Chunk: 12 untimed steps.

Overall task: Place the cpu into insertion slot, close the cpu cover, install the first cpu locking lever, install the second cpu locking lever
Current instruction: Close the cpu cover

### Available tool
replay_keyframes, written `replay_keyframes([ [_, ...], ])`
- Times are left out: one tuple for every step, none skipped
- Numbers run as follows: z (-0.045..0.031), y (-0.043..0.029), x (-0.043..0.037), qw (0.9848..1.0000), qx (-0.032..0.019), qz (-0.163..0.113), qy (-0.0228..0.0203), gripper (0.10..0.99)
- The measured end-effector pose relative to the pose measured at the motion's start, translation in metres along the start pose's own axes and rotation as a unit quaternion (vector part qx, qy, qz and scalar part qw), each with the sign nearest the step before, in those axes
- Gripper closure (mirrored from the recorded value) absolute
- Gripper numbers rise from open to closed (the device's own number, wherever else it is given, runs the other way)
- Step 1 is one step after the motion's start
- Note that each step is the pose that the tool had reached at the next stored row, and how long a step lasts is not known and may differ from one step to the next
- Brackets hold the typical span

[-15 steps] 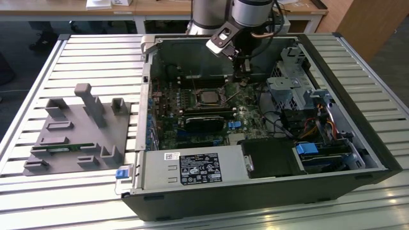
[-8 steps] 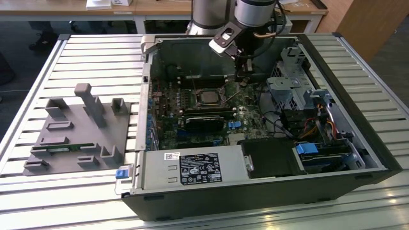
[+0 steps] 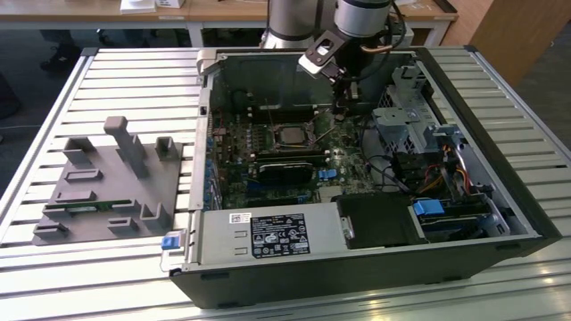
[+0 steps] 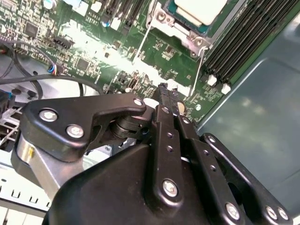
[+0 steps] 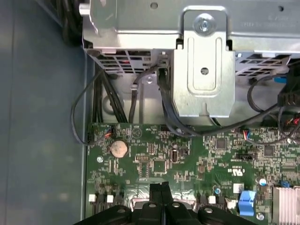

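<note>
The arm reaches down into the open computer case [image 3: 357,274] on the slatted table [image 3: 134,80]. Its gripper [image 3: 343,107] hangs low over the green circuit board [image 5: 187,159], just beside the processor area. In both wrist views the gripper [image 4: 168,93] has its two fingers pressed together at the tips [image 5: 161,186], and I see nothing caught between them.

The cpu [image 3: 291,136] lies flat in the slot [image 3: 273,136] near the middle of the board, its pale top facing up. In the second wrist view the cpu [image 4: 199,8] sits inside the shiny metal cover [image 4: 180,29], which looks folded down around it. Two thin wires run out from the frame's corners across the board, one lever [image 4: 140,44] on the far side and the other lever [image 4: 199,68] next to the long memory slots [image 4: 239,37]. Neither looks hooked down, though I cannot be sure from here.

So I judge that placing the chip and closing the cover are done, and the first lever is the step in hand, with the closed fingertips close to the lever beside the memory slots. That job calls for a steady sideways and downward push on a springy wire. The tip must stay on the wire and clear of the small parts on the board.
</note>
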State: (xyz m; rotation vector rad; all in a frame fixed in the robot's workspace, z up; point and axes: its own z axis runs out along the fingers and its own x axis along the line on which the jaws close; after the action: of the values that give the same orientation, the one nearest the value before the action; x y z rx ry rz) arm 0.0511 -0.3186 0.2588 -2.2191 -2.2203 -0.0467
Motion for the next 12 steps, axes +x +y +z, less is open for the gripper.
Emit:
replay_keyframes([
  [0.0001, 0.0017, 0.0002, 1.0000, 0.0001, 0.000, 0.0000, 0.969],
  [0.0003, 0.0031, 0.0004, 1.0000, 0.0003, 0.000, 0.0000, 0.969],
  [0.0007, 0.0041, 0.0005, 1.0000, 0.0004, 0.000, 0.0001, 0.969],
  [0.0010, 0.0051, 0.0007, 1.0000, 0.0004, 0.000, 0.0002, 0.969],
  [0.0012, 0.0061, 0.0007, 1.0000, 0.0006, 0.000, 0.0000, 0.969],
  [0.0016, 0.0072, 0.0009, 1.0000, 0.0008, 0.000, 0.0000, 0.969],
  [0.0021, 0.0081, 0.0010, 1.0000, 0.0010, 0.000, 0.0001, 0.969],
  [0.0027, 0.0090, 0.0010, 1.0000, 0.0012, 0.000, 0.0000, 0.969],
  [0.0036, 0.0098, 0.0009, 1.0000, 0.0016, 0.000, 0.0000, 0.969],
  [0.0049, 0.0101, 0.0009, 1.0000, 0.0021, 0.000, 0.0000, 0.969],
  [0.0068, 0.0101, 0.0009, 1.0000, 0.0026, 0.000, 0.0000, 0.969],
  [0.0086, 0.0100, 0.0008, 1.0000, 0.0031, 0.000, 0.0000, 0.969],
])
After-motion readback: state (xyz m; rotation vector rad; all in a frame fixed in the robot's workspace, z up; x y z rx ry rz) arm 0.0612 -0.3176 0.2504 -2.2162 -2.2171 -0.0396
